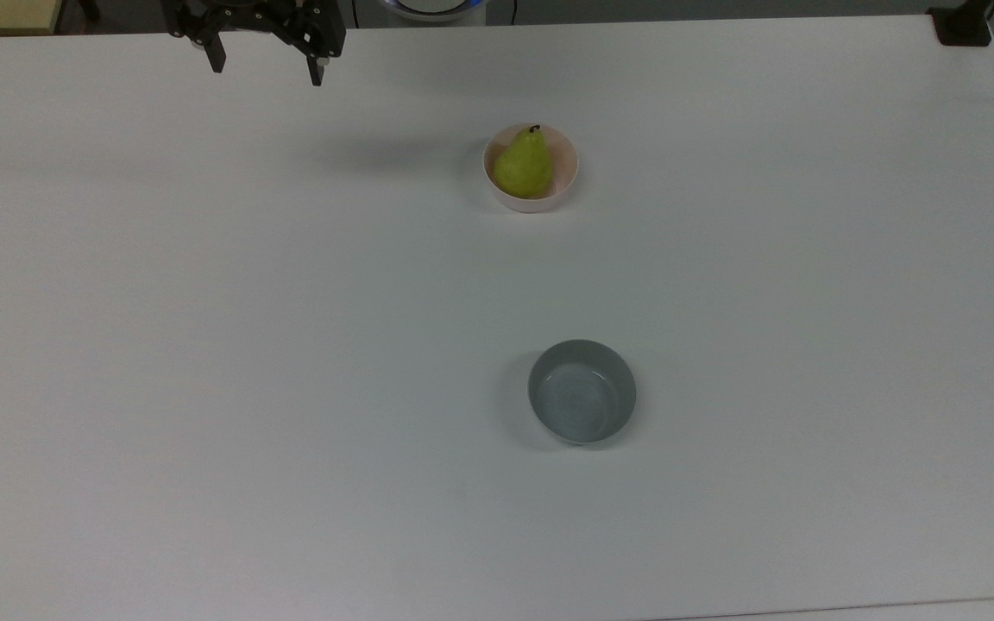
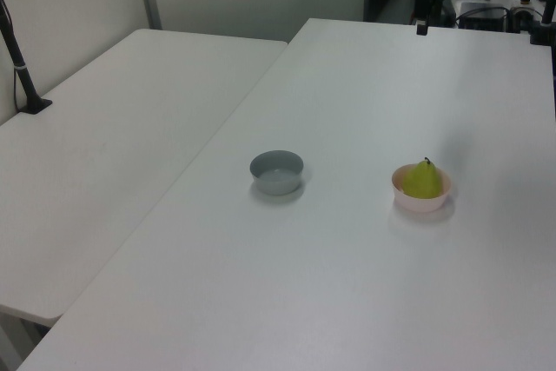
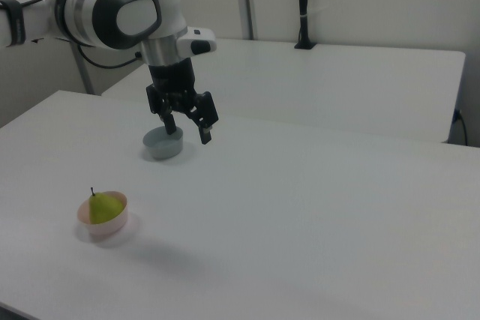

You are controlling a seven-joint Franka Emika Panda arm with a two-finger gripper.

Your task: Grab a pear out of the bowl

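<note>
While the pear (image 1: 524, 167) sits in the bowl (image 1: 563, 191), the jaws gape empty, grey bowl (image 1: 581, 392) well apart.

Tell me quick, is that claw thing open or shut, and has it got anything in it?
Gripper: open, holding nothing; the pear sits in the pink bowl.

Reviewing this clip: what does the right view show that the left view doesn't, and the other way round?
Right view alone: the white arm with the gripper open, hanging above the table with nothing held.
Left view alone: the clutter beyond the table at the left view's top right.
Both: the pear sitting in the pink bowl, stem up, and the grey bowl standing apart from it.
</note>
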